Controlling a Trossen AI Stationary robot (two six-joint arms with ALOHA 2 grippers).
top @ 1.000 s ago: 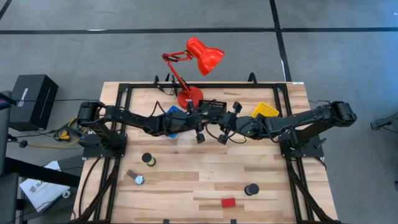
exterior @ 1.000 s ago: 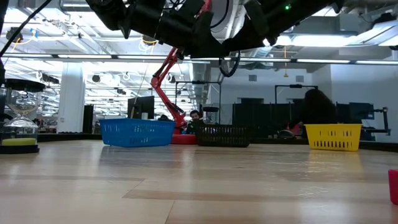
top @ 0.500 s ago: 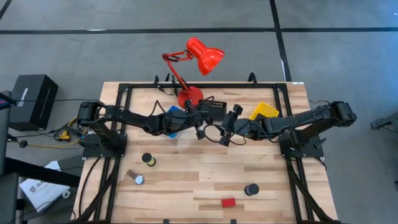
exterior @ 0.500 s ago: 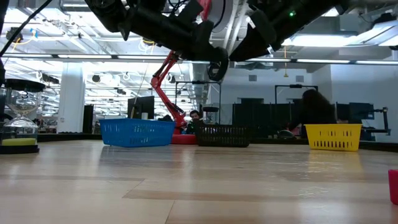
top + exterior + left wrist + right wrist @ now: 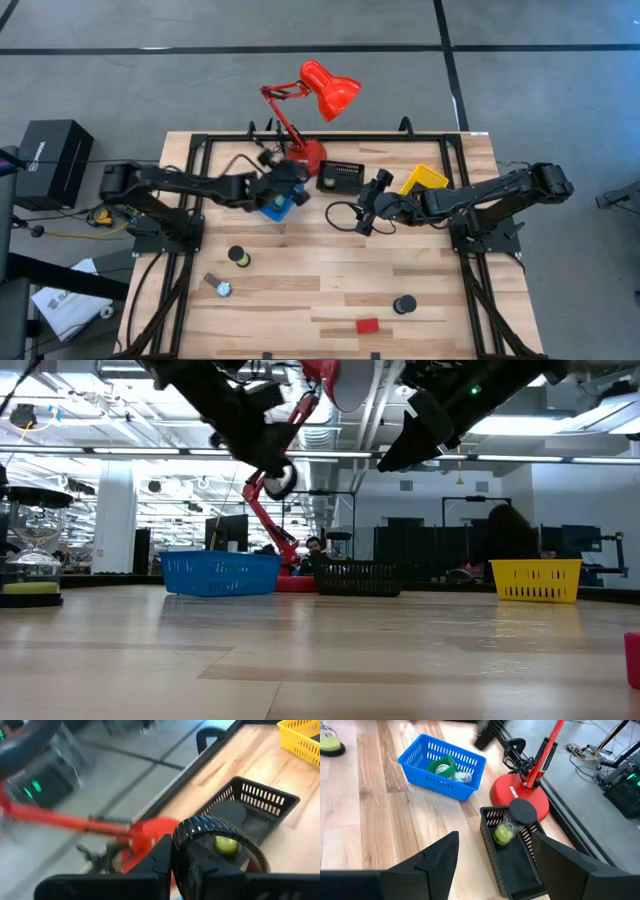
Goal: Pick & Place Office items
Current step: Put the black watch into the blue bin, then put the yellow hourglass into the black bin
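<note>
One black ribbed tape roll [image 5: 217, 837], clamped in left gripper [image 5: 172, 862]

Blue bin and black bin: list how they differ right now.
The blue bin holds a green tape roll and other small items; the black bin holds a black-capped piece with a yellow-green middle. The blue bin lies farther from the red lamp base. Both are slatted plastic baskets.

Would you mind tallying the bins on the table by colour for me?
Blue bin: 1
Black bin: 1
Yellow bin: 1
Total: 3
</note>
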